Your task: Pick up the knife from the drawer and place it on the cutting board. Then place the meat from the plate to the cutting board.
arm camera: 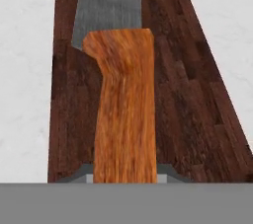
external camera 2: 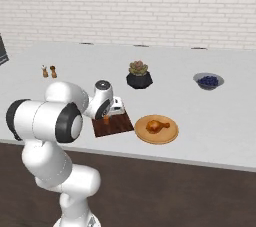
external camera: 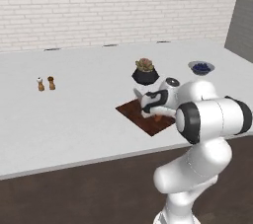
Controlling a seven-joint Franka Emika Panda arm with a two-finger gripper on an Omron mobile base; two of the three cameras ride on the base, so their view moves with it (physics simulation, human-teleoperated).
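Knife (arm camera: 123,109) handle clamped in claw (external camera 2: 106,119), arm bent low over cutting board (arm camera: 192,94)

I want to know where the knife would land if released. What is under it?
Under the knife lies the cutting board, with white counter around it. The strip of board directly beneath handle and blade is covered, so contact cannot be judged.

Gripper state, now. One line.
Gripper: shut on the small knife with the orange-brown wooden handle, over the dark reddish-brown cutting board.
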